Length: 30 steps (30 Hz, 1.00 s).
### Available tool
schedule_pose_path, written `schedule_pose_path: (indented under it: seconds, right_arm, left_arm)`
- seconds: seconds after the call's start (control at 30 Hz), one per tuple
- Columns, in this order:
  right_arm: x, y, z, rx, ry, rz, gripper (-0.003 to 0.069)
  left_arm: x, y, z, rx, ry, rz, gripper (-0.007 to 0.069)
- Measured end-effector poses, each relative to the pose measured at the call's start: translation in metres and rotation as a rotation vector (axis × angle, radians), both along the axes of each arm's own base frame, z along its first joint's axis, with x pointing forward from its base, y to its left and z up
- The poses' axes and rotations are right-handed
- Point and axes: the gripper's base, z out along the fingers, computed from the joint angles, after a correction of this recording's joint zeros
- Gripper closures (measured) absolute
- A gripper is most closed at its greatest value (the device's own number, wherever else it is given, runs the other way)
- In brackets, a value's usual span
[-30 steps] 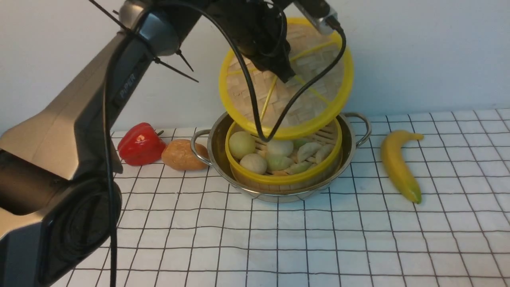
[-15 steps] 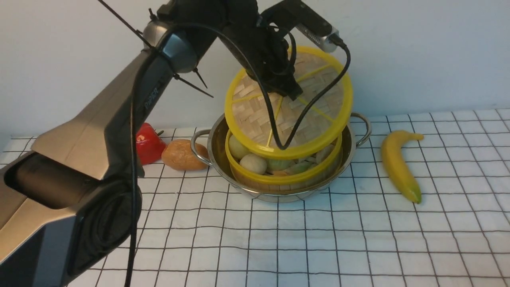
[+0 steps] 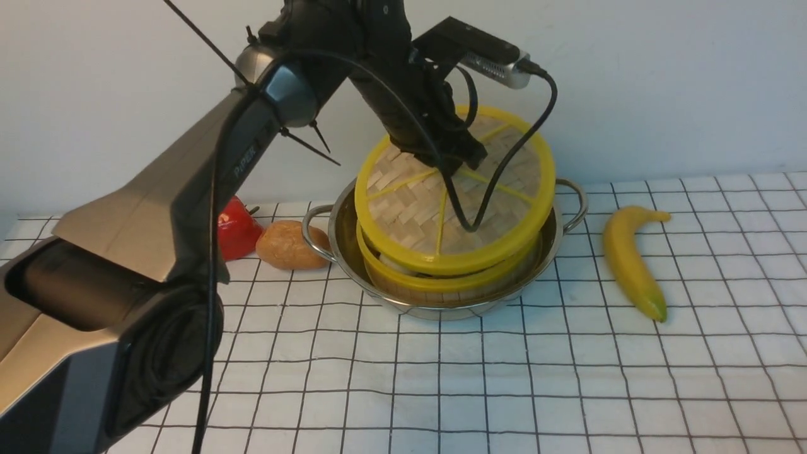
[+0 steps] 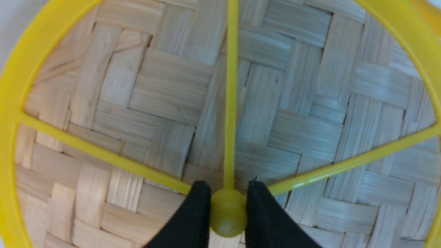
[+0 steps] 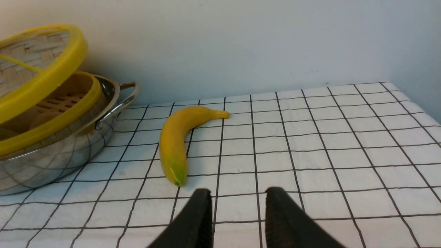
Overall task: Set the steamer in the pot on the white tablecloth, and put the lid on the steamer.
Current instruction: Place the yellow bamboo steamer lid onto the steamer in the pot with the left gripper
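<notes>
Trouble, judged from the front view, lies in the tilt. The lid has its 6 o'clock edge low against the steamer, whether touching I cannot tell, while its 12 o'clock edge rides high. Let go like this, it would likely land askew or slide off toward 6 o'clock. The wrist camera's cable droops across the weave and could snag. The left gripper pinches the lid's centre. The steamer sits inside the pot on the white tablecloth, with a banana at the pot's 3 o'clock and a red pepper and potato at 9 o'clock.

Left wrist view: both black jaws clamp the small round yellow knob; it looks smooth, so it may twist in the grip. Pale woven bamboo, yellow spokes and a yellow rim fill the picture.

Right wrist view: the right gripper hangs over bare cloth, jaws parted and empty. A wedge-shaped gap shows between lid and steamer.
</notes>
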Motion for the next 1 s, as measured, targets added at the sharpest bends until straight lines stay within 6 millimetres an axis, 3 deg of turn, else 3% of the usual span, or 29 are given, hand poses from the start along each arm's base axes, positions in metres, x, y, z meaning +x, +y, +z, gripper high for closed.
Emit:
schedule_pose_path:
  seconds: [0.23,1.0]
  right_arm:
    - [0.000,0.000,0.000,0.000,0.000,0.000,0.0419]
    - [0.000,0.000,0.000,0.000,0.000,0.000,0.0419]
  left_arm:
    - [-0.001,0.002,0.005,-0.001,-0.007,0.039,0.0508]
    - [0.005,0.004,-0.028,0.116,0.019,-0.065,0.0508]
